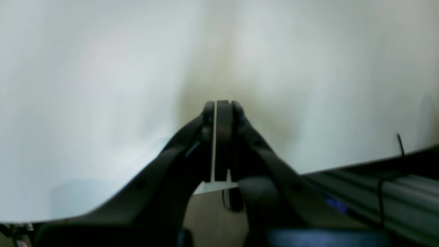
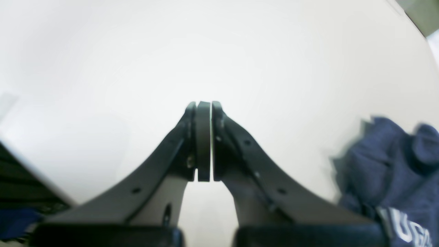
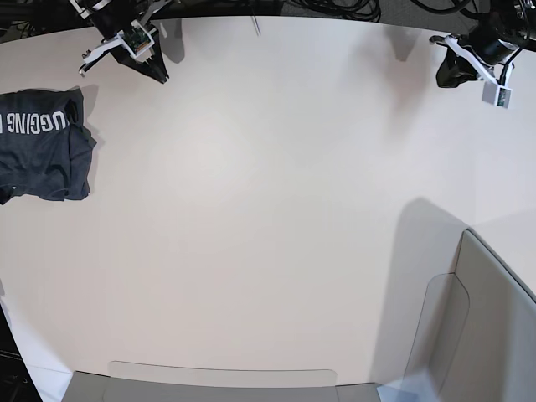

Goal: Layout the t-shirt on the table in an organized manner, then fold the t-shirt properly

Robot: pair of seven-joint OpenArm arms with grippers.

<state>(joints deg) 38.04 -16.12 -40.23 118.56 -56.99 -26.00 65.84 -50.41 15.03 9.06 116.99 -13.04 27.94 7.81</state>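
The t-shirt (image 3: 42, 146) lies bunched at the left edge of the table (image 3: 268, 209), dark blue-grey, with white lettering showing along its top. In the right wrist view the t-shirt (image 2: 387, 171) sits at the lower right, off to the side of my right gripper (image 2: 203, 104), which is shut with nothing in it. In the base view the right gripper (image 3: 159, 74) hovers at the far left, just beyond the shirt. My left gripper (image 1: 223, 104) is shut and empty over bare tabletop. In the base view the left gripper (image 3: 446, 77) is at the far right corner, far from the shirt.
Pale grey panels stand at the near right (image 3: 494, 327) and along the near edge (image 3: 218, 381). Black cables run behind the table's far edge (image 3: 335, 8). A metal rail (image 1: 377, 192) with a cable shows low right in the left wrist view.
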